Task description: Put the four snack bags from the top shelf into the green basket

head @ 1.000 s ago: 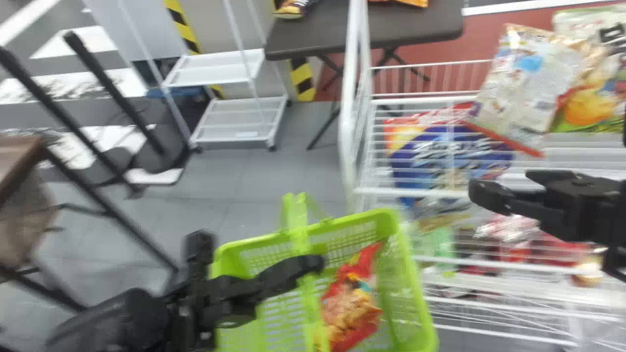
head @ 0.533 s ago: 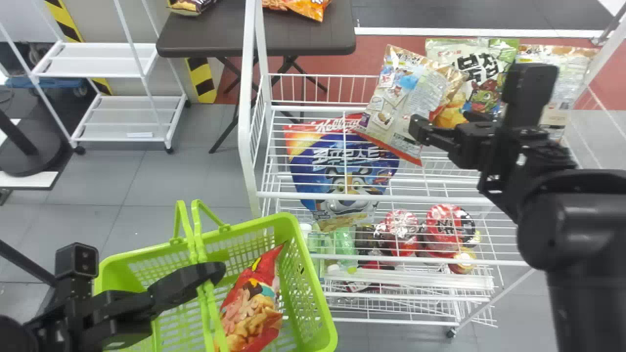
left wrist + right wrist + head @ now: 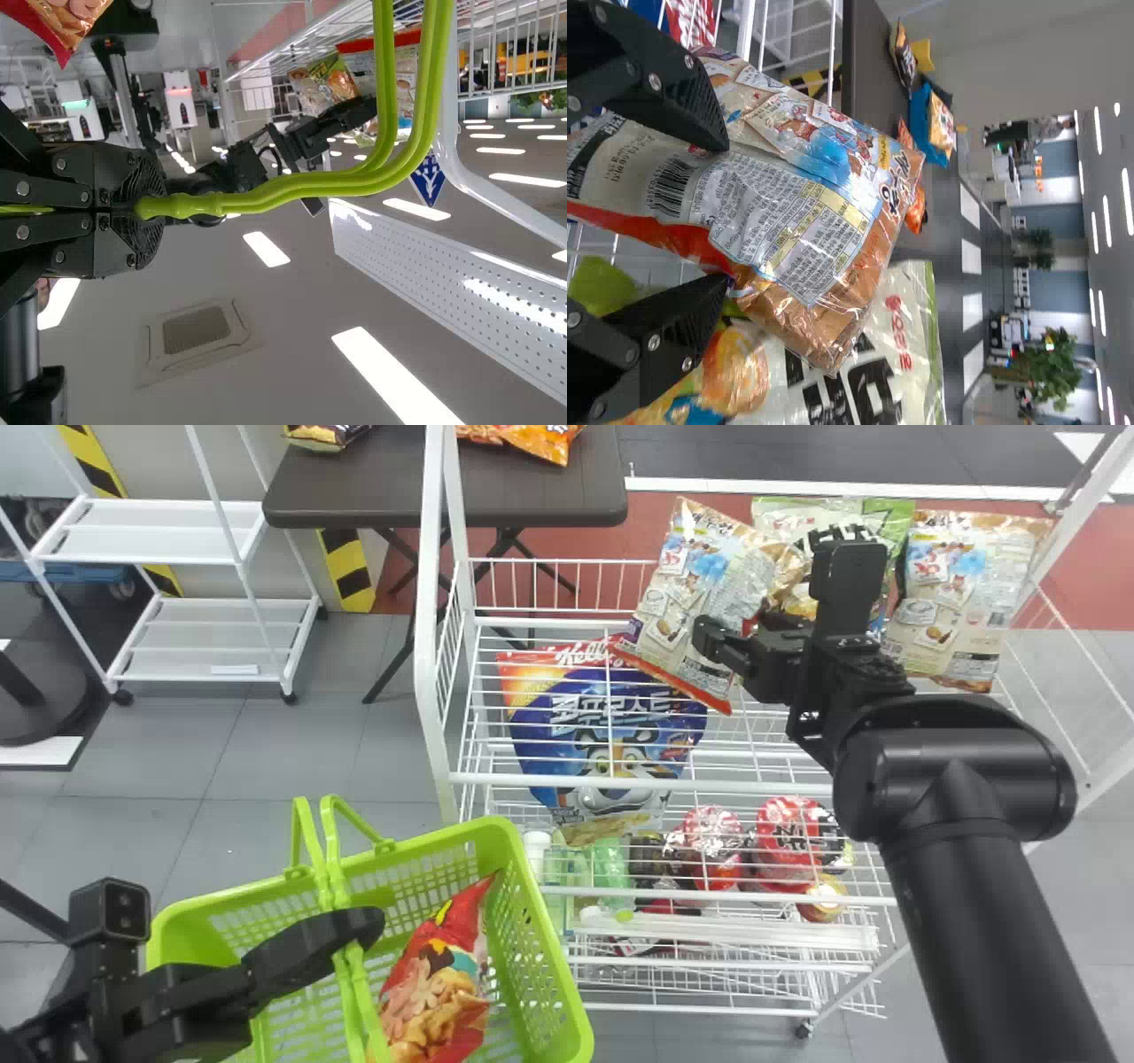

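Over grey floor [image 3: 266,762] and rack [image 3: 425,638], right gripper [image 3: 734,629] gapes, left gripper [image 3: 363,927] apparently grips handles [image 3: 283,190].

Shop, or a shop mock-up in a big hall; can't tell which. White wire rack [image 3: 753,786] stocked with snack bags [image 3: 687,602], cereal [image 3: 611,722] and tubs [image 3: 788,837]; green shopping basket [image 3: 554,948] near left, more packets [image 3: 542,441] on far table [image 3: 372,500]. Grey tiled floor [image 3: 381,753], hazard stripes [image 3: 348,571] far left, rows of ceiling strip lights [image 3: 390,372], potted greenery [image 3: 1052,367] well beyond.
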`<state>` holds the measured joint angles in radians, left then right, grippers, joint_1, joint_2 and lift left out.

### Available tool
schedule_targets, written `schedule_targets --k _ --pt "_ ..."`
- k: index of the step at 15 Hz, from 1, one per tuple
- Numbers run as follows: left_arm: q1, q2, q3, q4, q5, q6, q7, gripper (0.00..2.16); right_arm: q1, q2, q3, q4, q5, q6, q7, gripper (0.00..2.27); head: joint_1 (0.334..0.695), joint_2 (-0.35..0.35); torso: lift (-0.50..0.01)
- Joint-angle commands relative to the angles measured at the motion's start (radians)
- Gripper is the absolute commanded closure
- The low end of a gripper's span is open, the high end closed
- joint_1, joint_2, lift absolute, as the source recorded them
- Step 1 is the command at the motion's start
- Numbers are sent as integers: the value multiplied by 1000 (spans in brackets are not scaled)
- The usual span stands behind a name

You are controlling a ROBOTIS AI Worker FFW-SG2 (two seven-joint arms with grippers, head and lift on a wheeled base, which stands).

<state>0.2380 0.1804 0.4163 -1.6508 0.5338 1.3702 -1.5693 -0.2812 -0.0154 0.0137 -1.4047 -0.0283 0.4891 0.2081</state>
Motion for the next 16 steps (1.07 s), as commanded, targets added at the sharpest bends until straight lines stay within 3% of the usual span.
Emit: schedule_targets --k 1,7,10,13,16 --pt "1 1 2 0 0 1 -11 2145 22 2 0 -25 -12 4 4 2256 695 17 0" --pt "0 1 -8 -1 0 1 -11 2145 194 -6 -43 -298 -65 -23 76 2256 695 23 0" --pt "-2 2 -8 -3 0 4 -11 2145 324 -9 -86 -528 -122 35 94 2256 695 14 0" --pt "-6 2 -11 -1 0 4 -11 2145 450 -12 -116 -781 -214 311 151 2256 695 8 0" --pt "-17 2 -18 -1 -3 4 -11 2145 580 -20 -101 -970 -248 538 177 2256 695 45 0"
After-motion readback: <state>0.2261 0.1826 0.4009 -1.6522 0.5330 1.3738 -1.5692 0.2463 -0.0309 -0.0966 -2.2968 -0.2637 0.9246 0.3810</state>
